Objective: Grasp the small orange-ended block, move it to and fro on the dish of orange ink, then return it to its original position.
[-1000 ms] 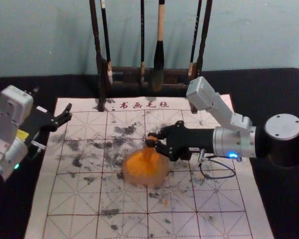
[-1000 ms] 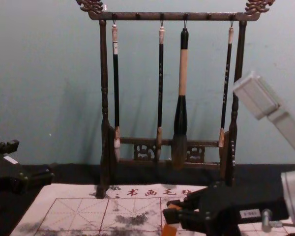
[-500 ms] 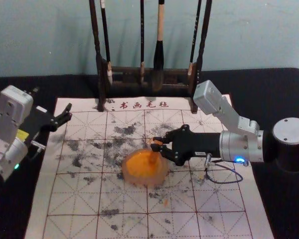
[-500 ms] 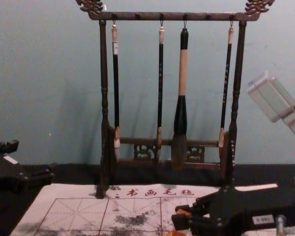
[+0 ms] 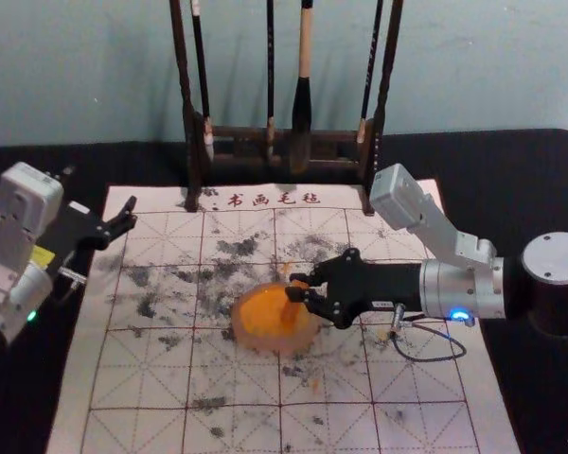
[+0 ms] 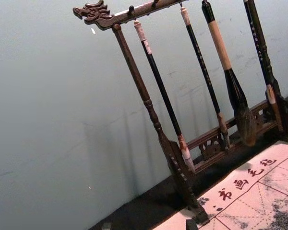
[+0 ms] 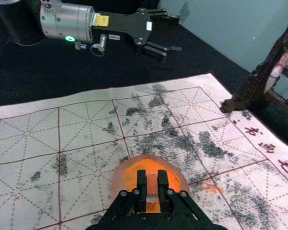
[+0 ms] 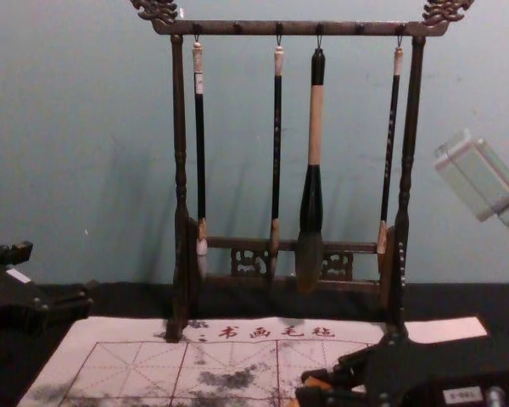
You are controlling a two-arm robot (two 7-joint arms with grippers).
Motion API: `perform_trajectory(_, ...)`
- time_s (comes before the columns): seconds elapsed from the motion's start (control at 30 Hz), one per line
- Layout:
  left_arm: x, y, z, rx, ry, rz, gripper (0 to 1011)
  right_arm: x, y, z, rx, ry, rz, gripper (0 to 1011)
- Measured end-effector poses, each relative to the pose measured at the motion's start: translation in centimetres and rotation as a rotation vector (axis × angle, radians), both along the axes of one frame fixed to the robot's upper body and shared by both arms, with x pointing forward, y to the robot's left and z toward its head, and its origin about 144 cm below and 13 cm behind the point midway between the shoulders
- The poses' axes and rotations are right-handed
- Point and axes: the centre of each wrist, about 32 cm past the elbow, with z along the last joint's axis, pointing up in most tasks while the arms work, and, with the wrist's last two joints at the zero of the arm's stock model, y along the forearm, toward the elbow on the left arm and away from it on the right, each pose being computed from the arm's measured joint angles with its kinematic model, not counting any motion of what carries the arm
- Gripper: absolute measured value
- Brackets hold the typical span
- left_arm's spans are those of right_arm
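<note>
Evidently the right gripper (image 5: 299, 286) reaches in low from its own side so that the small orange-ended block (image 7: 151, 183) can meet the ink from above. Its fingers pinch the block between their tips, with the lower end left free, presumably for dabbing. The block stands over the dish of orange ink (image 5: 275, 346), near the dish's right side; whether it touches the ink is hard to tell. The left gripper (image 5: 129, 214) waits spread and empty beyond the felt mat's (image 5: 407, 426) left edge, leaving the working arm room. The step looks like the to-and-fro rubbing, with the return remaining. Too hard a push could slide the dish or twist the block.
</note>
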Motion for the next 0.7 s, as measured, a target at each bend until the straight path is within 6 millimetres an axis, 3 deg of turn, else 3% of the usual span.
perform_trajectory(0.7, 0.0, 0.0, 0.0, 0.000, 0.000, 0.000, 1001, 0.7, 2.1, -0.4, 0.022, 0.022, 0.025, 143)
